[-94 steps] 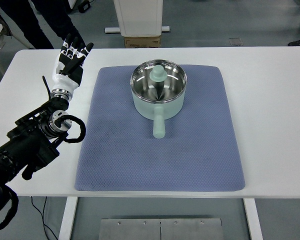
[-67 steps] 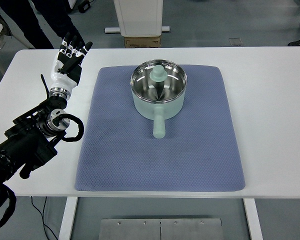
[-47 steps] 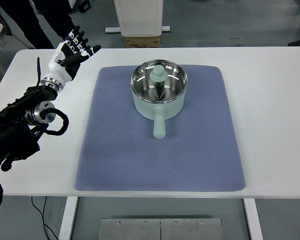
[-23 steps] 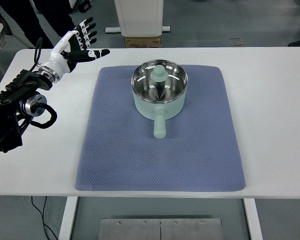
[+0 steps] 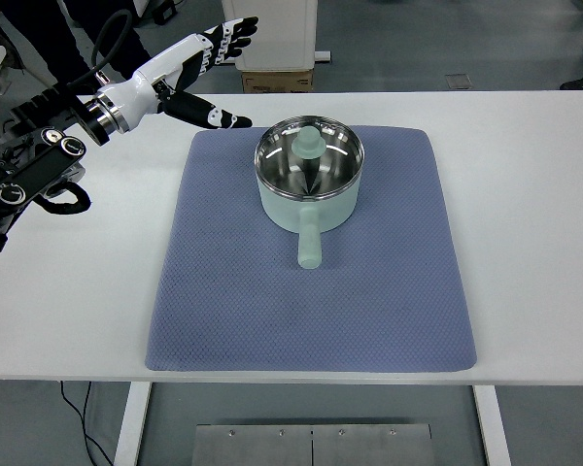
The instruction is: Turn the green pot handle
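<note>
A pale green pot [image 5: 308, 184] with a shiny steel inside stands on the far half of a blue mat [image 5: 311, 282]. A green knob [image 5: 307, 145] sits in its middle. Its stubby green handle [image 5: 310, 244] points straight toward the table's near edge. My left hand [image 5: 206, 70] is raised above the table's far left, up and left of the pot, fingers spread wide and holding nothing. It is apart from the pot. My right arm does not show.
The white table [image 5: 525, 194] carries only the mat and pot. A white pedestal and a cardboard box [image 5: 276, 80] stand beyond the far edge. A person's dark legs [image 5: 39, 44] show at the top left.
My left arm has swung up and to the right, carrying the open hand from the table's left side toward the pot's far-left. The pot and its handle have not moved.
</note>
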